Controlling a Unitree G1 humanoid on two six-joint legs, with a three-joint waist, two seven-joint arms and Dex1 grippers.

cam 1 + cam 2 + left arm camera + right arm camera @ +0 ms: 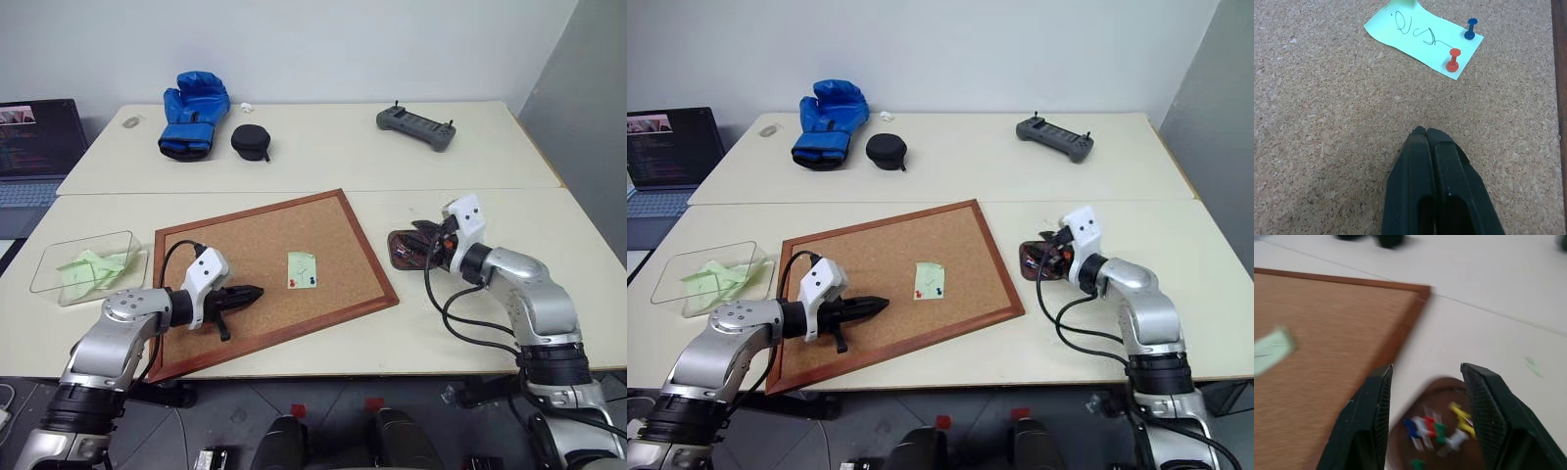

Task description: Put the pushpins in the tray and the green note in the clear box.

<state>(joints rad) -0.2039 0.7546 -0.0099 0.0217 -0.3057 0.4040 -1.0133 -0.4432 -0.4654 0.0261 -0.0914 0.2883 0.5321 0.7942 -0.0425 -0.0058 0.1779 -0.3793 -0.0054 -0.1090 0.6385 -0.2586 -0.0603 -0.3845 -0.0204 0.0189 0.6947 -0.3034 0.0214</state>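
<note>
Currently I take the large wood-framed cork board (265, 269) as my landmark. Near its middle lies a small pale green square paper note (1422, 37) with a scribble, fastened by a red-headed pushpin (1452, 60) and a blue-headed pushpin (1470, 29) along one edge.

My left gripper (1422, 133) hovers over the cork just short of that note, its two black fingers pressed together, holding nothing.

Off the board's right side, just beside the frame, sits the small dark brown wooden tray (1442, 387). Several loose pins (1432, 428) lie inside it: blue, red, green, yellow. My right gripper (1426, 377) hangs just above the tray, jaws parted, nothing between them.

Off the board's left side stands the transparent shallow plastic box (90, 245), with pale green slips (90, 269) already inside.

Judgement: well along. Some pins are trayed and some notes boxed. Left to do: pull the two pins, tray them, and box this note.
</note>
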